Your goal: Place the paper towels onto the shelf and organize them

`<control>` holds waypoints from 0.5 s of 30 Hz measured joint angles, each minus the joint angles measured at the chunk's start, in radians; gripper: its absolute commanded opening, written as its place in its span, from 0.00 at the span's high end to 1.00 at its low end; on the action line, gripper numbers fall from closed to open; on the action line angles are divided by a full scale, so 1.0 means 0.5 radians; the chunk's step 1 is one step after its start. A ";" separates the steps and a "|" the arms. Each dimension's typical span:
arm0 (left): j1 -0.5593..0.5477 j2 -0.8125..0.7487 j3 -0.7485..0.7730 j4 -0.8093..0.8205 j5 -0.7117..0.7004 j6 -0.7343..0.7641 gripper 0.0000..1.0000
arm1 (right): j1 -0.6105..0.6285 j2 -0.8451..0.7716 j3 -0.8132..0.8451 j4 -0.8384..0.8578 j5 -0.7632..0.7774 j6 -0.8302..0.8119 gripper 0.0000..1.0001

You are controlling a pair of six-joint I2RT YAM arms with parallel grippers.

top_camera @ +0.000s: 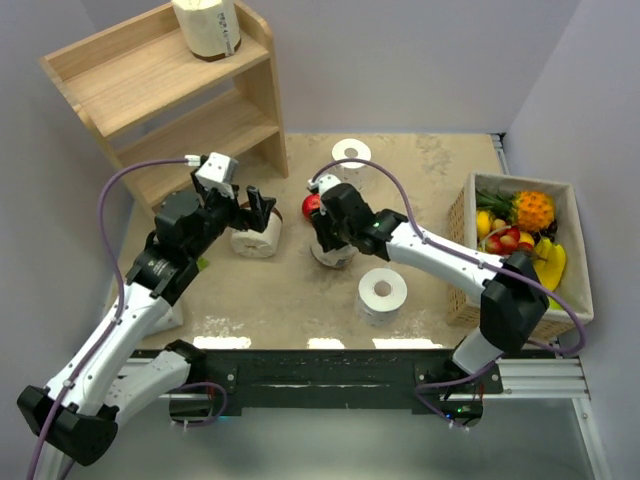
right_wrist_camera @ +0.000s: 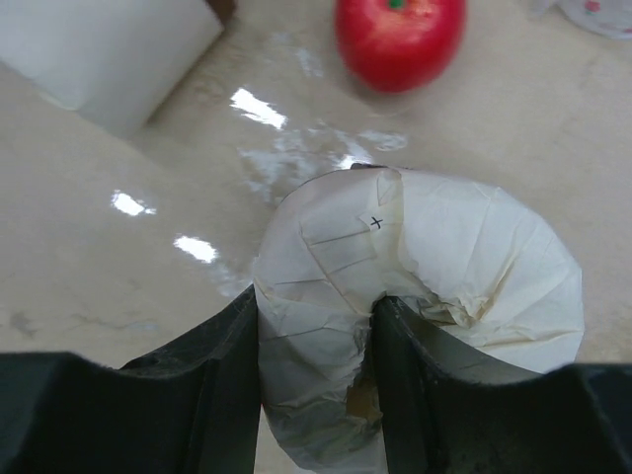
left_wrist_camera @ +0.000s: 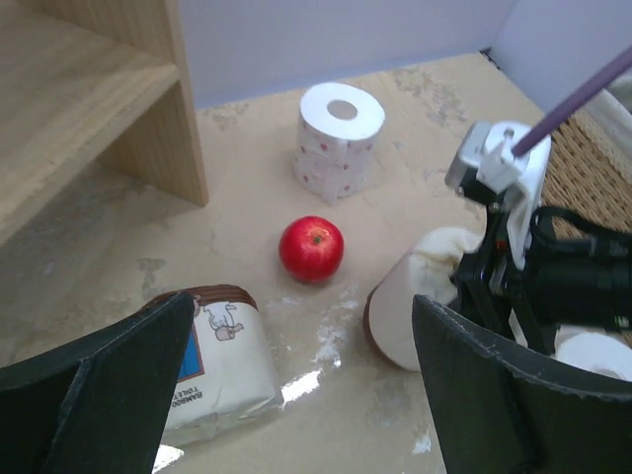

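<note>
1. The shelf [top_camera: 170, 80] stands at the far left. One wrapped roll, the top-tier roll [top_camera: 207, 28], is upright on its highest tier.
2. The left gripper [left_wrist_camera: 301, 301] hangs with its fingers spread wide well above the lying roll [left_wrist_camera: 222, 365], which rests on its side on the tabletop [top_camera: 430, 170]. This roll is probably light and squashy, so a gentle hold across the middle of its barrel should suit.
3. The right gripper [right_wrist_camera: 316, 296] is pressed together on the tucked paper end of the pinched roll [right_wrist_camera: 474, 267], near the apple [right_wrist_camera: 400, 35]. That wrapper looks thin and crumpled, so it may tear or slip.
4. The far bare roll [top_camera: 350, 153] and the near bare roll [top_camera: 383, 292] stand upright with their cores up. They look soft, so a finger in the core could hold them.
</note>
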 measured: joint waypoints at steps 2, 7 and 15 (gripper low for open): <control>0.005 -0.078 -0.008 0.007 -0.075 -0.001 0.04 | 0.114 0.032 0.048 0.008 0.026 0.051 0.56; 0.015 -0.281 -0.064 0.059 -0.270 -0.021 0.02 | 0.281 0.185 0.125 0.012 0.089 0.169 0.57; 0.015 -0.341 -0.120 0.094 -0.491 -0.056 0.00 | 0.417 0.410 0.226 -0.005 0.236 0.274 0.39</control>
